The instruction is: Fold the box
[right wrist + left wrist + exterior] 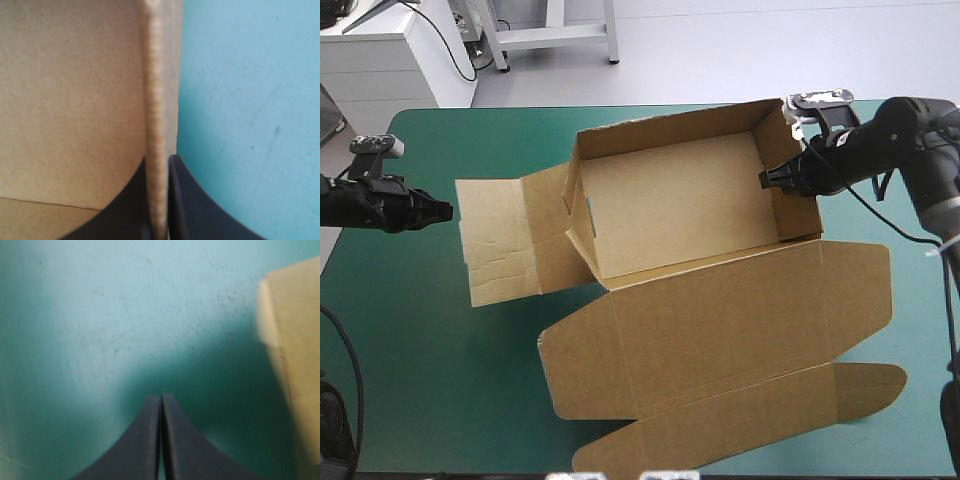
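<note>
The brown box (pixel 680 200) is held up over the middle of the table as an open tray with its walls raised. Its lid (pixel 720 330) lies flat toward the near edge, and a flap (pixel 500 245) sticks out in the air to its left. My right gripper (pixel 767 180) is shut on the top edge of the box's right wall (pixel 159 125), one black finger on each side. My left gripper (pixel 445 210) hovers over the cover left of the raised flap, shut and empty. In the left wrist view the gripper (pixel 161 399) points at bare cover with the flap's edge (pixel 292 360) beside it.
The teal-green cover (pixel 420 340) shows around the box on the left and at the near left. The lid's rounded tuck flap (pixel 865 385) reaches toward the near right corner. White furniture stands beyond the far edge.
</note>
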`<control>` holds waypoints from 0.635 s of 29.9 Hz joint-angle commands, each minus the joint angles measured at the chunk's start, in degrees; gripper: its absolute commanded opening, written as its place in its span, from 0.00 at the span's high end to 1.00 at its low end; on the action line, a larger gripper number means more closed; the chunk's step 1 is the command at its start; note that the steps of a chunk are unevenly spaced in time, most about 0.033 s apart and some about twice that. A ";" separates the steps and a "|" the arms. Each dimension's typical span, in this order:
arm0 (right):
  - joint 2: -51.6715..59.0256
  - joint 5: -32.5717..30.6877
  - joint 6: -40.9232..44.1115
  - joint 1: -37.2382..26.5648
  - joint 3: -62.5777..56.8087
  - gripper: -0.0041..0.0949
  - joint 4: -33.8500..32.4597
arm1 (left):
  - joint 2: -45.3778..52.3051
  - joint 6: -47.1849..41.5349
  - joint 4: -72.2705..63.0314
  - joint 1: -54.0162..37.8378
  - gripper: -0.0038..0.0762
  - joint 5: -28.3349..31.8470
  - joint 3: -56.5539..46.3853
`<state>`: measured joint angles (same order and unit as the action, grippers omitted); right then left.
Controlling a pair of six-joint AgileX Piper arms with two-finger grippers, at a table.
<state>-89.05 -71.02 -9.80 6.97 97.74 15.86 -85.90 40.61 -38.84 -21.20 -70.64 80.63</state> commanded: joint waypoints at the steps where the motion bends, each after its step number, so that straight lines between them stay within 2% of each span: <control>1: 7.01 -0.42 -1.02 -0.48 2.04 0.96 2.98 | 2.22 -0.29 -3.07 0.00 0.96 2.67 1.41; 11: 15.25 -0.42 -0.05 -0.48 2.04 0.96 0.91 | -2.34 -0.53 -2.69 0.00 0.96 5.08 1.30; 19: 18.13 -0.42 1.04 -0.48 2.04 0.96 -4.39 | -8.03 -0.64 -0.83 -0.12 0.96 7.55 1.30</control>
<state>-73.20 -71.58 -9.76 6.97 97.94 11.26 -94.80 40.56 -37.61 -21.20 -64.46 80.63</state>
